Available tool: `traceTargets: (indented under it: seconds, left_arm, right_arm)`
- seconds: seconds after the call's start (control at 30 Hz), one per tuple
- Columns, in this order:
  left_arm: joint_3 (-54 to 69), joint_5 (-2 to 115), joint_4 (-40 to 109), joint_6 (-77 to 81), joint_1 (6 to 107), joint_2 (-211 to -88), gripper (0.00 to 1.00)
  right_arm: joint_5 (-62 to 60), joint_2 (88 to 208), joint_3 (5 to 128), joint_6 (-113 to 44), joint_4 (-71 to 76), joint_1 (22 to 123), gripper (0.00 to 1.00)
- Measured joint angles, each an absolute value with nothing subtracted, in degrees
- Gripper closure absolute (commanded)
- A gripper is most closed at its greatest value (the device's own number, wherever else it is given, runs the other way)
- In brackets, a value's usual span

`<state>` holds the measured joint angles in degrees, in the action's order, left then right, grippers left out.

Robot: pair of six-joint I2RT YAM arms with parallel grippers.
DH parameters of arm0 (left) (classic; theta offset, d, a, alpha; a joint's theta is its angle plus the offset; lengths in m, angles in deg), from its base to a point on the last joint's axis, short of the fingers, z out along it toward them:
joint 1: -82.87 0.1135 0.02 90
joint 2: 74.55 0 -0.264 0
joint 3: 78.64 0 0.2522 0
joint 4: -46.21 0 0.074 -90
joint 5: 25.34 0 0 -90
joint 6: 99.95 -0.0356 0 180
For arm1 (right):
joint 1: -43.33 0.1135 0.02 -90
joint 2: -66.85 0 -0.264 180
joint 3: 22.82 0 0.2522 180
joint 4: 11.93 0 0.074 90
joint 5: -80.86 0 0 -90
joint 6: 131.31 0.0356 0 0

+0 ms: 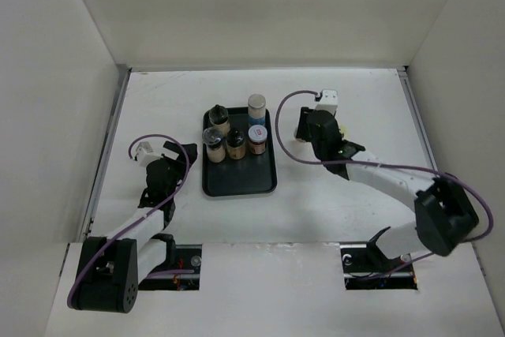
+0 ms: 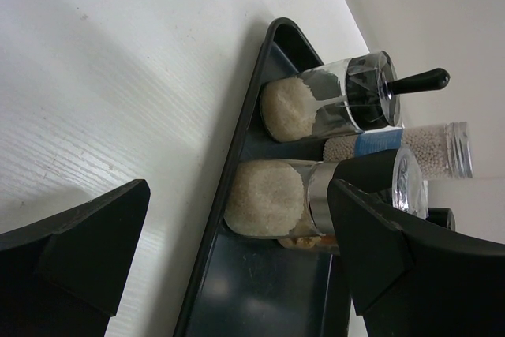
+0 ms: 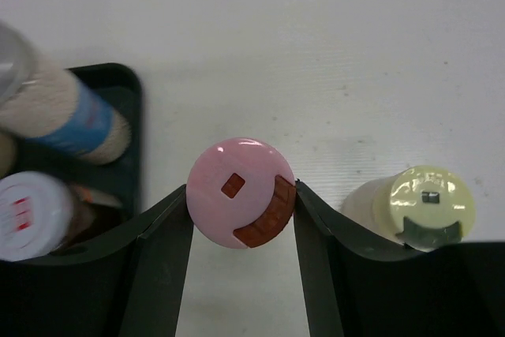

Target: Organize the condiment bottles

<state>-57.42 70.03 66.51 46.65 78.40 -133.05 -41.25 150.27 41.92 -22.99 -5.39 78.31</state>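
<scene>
Pink bottle [image 3: 239, 192] looks light and slippery; your right gripper [image 3: 241, 189] pinches its cap. Your left gripper [image 2: 237, 195] is spread.

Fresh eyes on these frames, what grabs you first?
The black tray in the middle of the table, with five bottles bunched in its far half. Just right of it, the right gripper is closed on a pink-capped bottle, with a yellow-green-capped bottle beside it. The left gripper hangs open and empty, facing the tray's left side.
</scene>
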Motion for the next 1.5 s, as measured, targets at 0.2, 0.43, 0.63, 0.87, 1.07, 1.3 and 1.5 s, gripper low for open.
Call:
traceTargets:
  seconds: [0.2,0.43,0.63,0.87,1.07,1.3,1.5]
  left_arm:
    - [-57.4,70.0,66.5,46.7,78.6,-133.1,0.0]
    - [-57.4,70.1,65.9,46.7,79.1,-132.3,0.0]
    - [-57.4,70.3,64.6,46.6,79.8,-129.8,0.0]
    - [-57.4,70.4,64.2,46.6,79.8,-129.2,0.0]
    - [-57.4,70.4,63.9,46.6,79.8,-129.3,0.0]
    - [-57.4,70.5,63.8,46.6,79.8,-129.0,0.0]
    - [-57.4,70.5,63.7,46.6,79.8,-129.0,0.0]
  right_arm:
    - [-41.2,140.0,40.5,-21.4,-4.2,91.5,0.61]
    - [-38.2,149.9,43.5,-20.1,-4.6,104.3,0.6]
    - [-35.9,161.8,51.6,-21.2,-6.3,107.6,0.58]
    - [-35.2,170.8,56.6,-21.9,-9.0,108.1,0.48]
    - [-35.3,172.7,57.7,-22.6,-10.3,108.2,0.17]
    - [-34.9,165.7,53.0,-23.6,-10.2,107.8,0.15]
    - [-38.4,145.0,39.1,-23.0,-14.2,98.1,0.29]
